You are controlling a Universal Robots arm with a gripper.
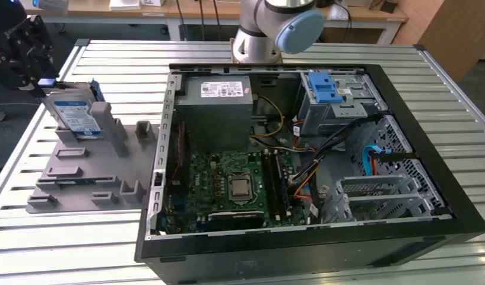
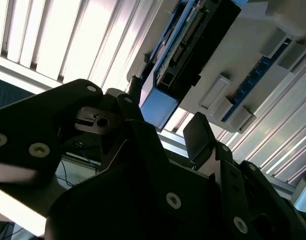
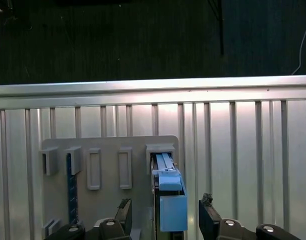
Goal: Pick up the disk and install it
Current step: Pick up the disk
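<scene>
The job stood at its first step, the pick-up: the disk (image 1: 74, 116) had not been lifted and stood on edge in a slot at one end of the grey fixture plate (image 1: 76, 172), blue carrier frame uppermost, with the plate's other slots and pegs ranged beside it. The gripper (image 3: 165, 204) had its jaws spread wide, one to each side of the disk's end. In the first wrist view there was daylight between each of the fingers (image 3: 207, 202) and the blue frame, so nothing was gripped. I judged the approach all but made and the grasp not begun. What a clean grasp called for, to my eye, was the pads square on the frame's two flat sides and far enough along them to hold the drive without tipping it in its slot — a skewed bite could jam it against the slot walls. The arm (image 1: 274, 24) reached in from the side away from the open computer case (image 1: 306, 249), which lay beside the plate on the slatted table (image 1: 123, 59). It held the black gripper low at the plate's disk end, close against the drive.
</scene>
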